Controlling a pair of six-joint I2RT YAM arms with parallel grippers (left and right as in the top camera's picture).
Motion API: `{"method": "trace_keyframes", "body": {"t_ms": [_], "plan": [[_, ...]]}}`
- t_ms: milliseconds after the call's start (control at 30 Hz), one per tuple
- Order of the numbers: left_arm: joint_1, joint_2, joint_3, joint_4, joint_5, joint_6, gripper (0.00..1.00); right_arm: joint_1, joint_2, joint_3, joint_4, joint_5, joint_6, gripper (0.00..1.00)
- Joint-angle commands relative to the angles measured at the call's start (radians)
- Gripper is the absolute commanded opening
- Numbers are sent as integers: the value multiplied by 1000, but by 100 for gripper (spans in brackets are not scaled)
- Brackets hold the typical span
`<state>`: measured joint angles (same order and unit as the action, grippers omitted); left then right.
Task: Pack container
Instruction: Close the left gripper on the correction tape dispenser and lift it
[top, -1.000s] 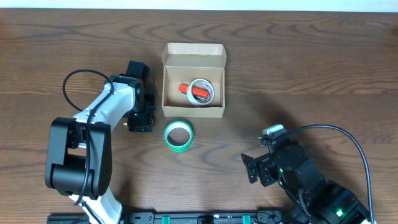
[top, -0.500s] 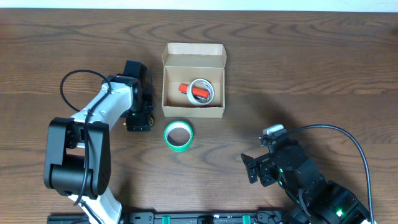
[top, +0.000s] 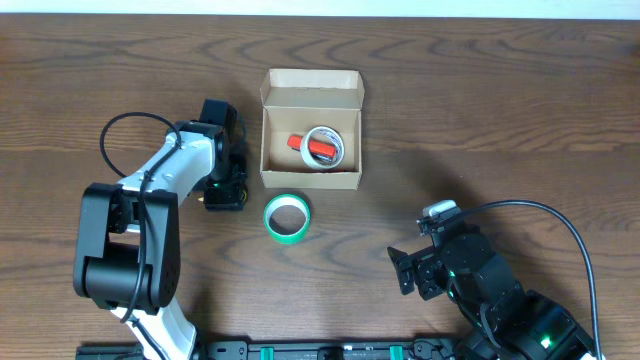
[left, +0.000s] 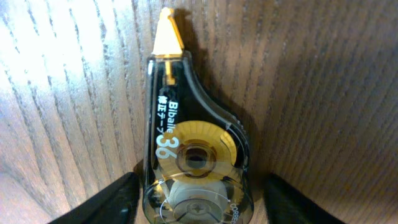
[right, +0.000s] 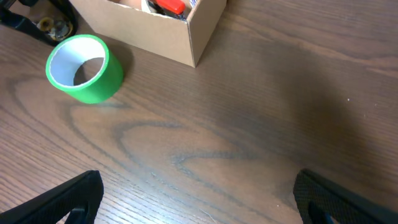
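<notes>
The container (top: 311, 180), a tan cardboard box with its lid flap open at the back, sits at the table's middle; it also shows in the right wrist view (right: 165, 37). Inside lie a white tape roll and a red item (top: 322, 146). A green tape roll (top: 287, 217) lies just in front of the box and shows in the right wrist view too (right: 84, 68). My left gripper (top: 225, 192) is down on the table left of the box. It is open, with its fingers (left: 199, 202) either side of a dark correction tape dispenser (left: 193, 143). My right gripper (top: 405, 270) is open and empty, well above the table at the front right (right: 196, 199).
The dark wood table (top: 480, 120) stretches bare to the right of and behind the box. The left arm's cable (top: 115, 135) loops over the table at left. A black rail runs along the front edge (top: 320, 350).
The left arm shifted only slightly over the dispenser. The right arm, box and green roll have not moved.
</notes>
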<state>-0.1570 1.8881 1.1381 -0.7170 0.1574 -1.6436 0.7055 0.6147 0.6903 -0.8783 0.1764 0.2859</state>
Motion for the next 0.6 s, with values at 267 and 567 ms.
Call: {"method": "trace_keyframes", "body": {"t_ms": [267,567], "plan": [[6,16,-9,0,-3,9,45,15,0,0,-2,10,16,99],[6,7,-9,19,17,9,40,15,0,0,-2,10,16,99]]}}
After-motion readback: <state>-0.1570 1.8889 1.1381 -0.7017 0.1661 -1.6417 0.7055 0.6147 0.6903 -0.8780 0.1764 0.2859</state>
